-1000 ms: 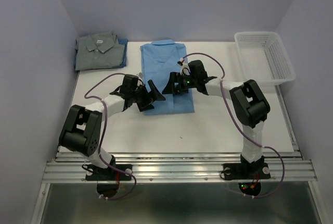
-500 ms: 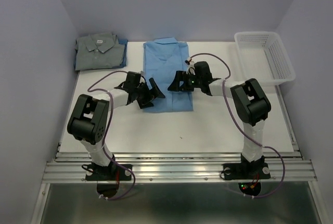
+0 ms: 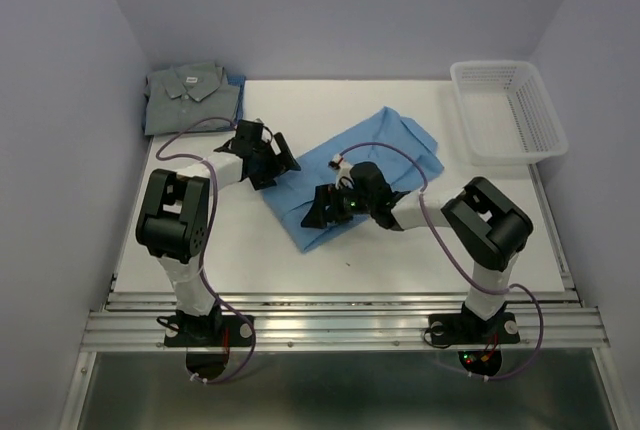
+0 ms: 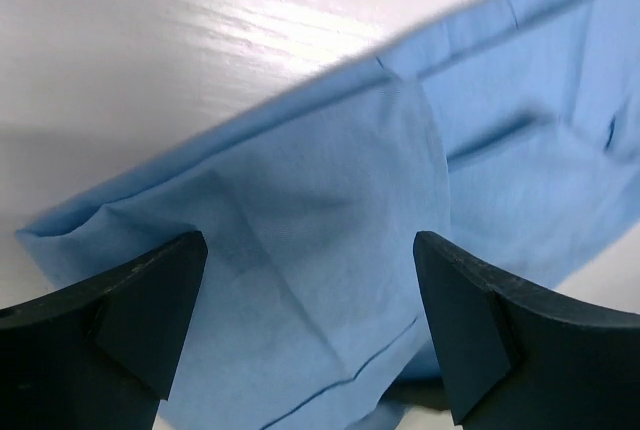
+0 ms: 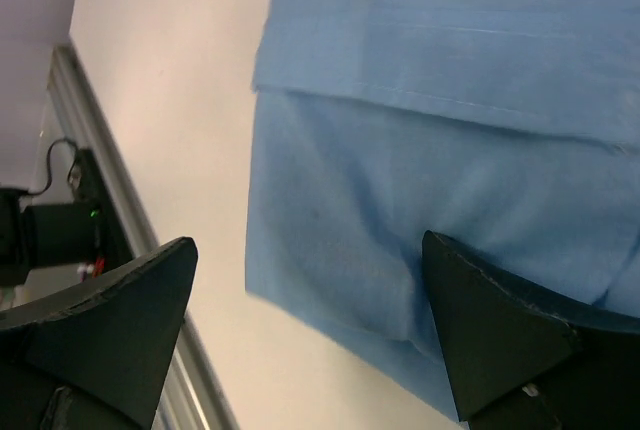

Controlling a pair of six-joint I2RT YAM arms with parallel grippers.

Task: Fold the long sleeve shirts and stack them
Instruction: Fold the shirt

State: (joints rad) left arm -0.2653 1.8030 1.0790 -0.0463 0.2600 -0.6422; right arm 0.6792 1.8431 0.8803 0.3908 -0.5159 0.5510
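Blue shirt (image 3: 388,133) looks limp and light; we'd pinch its folded edges. Left gripper (image 3: 281,167) and right gripper (image 3: 316,207) gape empty.

A white rectangular tabletop (image 3: 400,250) fills a booth of pale lilac walls (image 3: 340,10), which rise behind it and at both its sides; a ribbed aluminium rail (image 3: 340,322) runs along its near edge under soft, even light.
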